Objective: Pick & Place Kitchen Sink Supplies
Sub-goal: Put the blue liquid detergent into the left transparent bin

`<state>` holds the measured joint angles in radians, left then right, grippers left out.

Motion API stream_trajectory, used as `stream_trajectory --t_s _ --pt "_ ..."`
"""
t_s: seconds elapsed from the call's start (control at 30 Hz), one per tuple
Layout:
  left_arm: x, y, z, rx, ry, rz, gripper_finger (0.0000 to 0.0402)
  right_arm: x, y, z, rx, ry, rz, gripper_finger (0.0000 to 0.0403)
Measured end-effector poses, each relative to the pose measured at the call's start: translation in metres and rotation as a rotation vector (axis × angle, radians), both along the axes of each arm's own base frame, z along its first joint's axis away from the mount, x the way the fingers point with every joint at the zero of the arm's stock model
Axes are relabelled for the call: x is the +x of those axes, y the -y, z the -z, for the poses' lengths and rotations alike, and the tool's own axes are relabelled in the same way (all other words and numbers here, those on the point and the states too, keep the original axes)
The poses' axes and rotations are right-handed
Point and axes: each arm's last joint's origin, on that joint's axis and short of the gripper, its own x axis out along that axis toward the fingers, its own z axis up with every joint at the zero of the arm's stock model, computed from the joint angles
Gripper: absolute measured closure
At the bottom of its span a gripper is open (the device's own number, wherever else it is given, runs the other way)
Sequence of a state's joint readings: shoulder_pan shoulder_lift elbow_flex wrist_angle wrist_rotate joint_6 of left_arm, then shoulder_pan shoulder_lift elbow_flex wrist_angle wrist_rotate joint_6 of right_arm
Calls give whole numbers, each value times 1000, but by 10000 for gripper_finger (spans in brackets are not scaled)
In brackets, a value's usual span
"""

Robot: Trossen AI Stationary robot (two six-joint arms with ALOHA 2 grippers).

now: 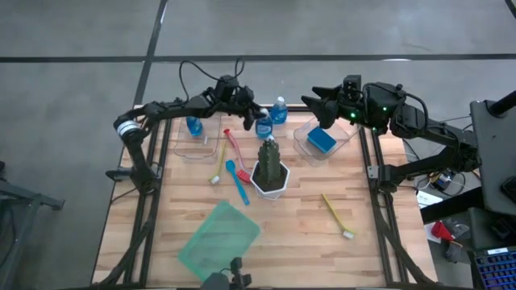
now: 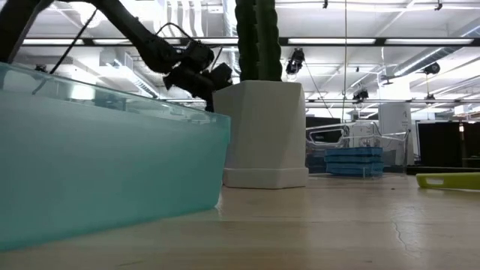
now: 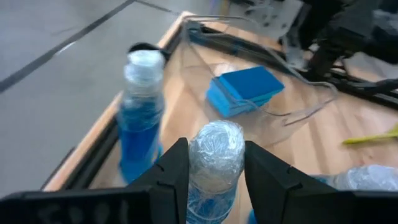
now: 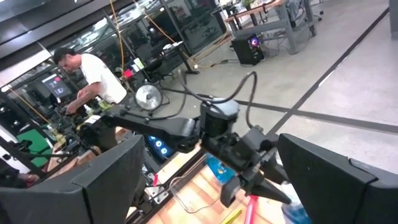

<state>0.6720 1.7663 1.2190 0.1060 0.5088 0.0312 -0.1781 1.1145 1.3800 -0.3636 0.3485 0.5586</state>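
A small blue bottle (image 3: 212, 186) with a white cap stands between the fingers of my left gripper (image 3: 216, 149), which is shut on it at the table's far middle (image 1: 260, 115). A second blue bottle (image 1: 279, 109) stands just beyond it by the far edge. Another blue bottle (image 1: 193, 125) sits in a clear bin (image 1: 197, 143) at the far left. Blue sponges (image 1: 321, 139) lie stacked in a clear bin (image 1: 302, 137) at the far right. My right gripper (image 1: 314, 103) hangs open above that bin, holding nothing. My left gripper pinches the bottle's white cap (image 3: 198, 155) between its two fingers, one finger on each side. The fingers (image 3: 171, 171) come from the table's left, slanting a little downward. The bottle stands upright; its foot is hidden below the gripper, so I cannot tell whether it is lifted.
A dark green cactus in a white pot (image 1: 270, 171) stands mid-table. Red (image 1: 234, 147), yellow (image 1: 218, 167) and blue (image 1: 239, 184) brushes lie to its left, and a lime brush (image 1: 339, 215) to its right. A translucent green bin stands near the front edge. A person (image 4: 93, 78) stands beyond the table.
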Motion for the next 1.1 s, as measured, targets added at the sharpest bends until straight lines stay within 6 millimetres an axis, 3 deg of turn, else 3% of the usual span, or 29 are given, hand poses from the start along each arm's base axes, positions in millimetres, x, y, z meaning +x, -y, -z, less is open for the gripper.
stream_trajectory --t_s 0.17,0.5,0.8,1.1 --pt "-13 6 -15 -1 -62 -90 281 0 1 0 -7 -2 29 37" --pt "-47 29 -66 -49 -46 -320 282 -2 2 -2 -104 -48 43 37" --pt "-95 57 -104 -56 -69 -670 282 -7 1 -15 -219 -73 37 37" --pt "-133 85 -117 -6 -160 -968 283 -11 1 -24 -315 -100 33 37"
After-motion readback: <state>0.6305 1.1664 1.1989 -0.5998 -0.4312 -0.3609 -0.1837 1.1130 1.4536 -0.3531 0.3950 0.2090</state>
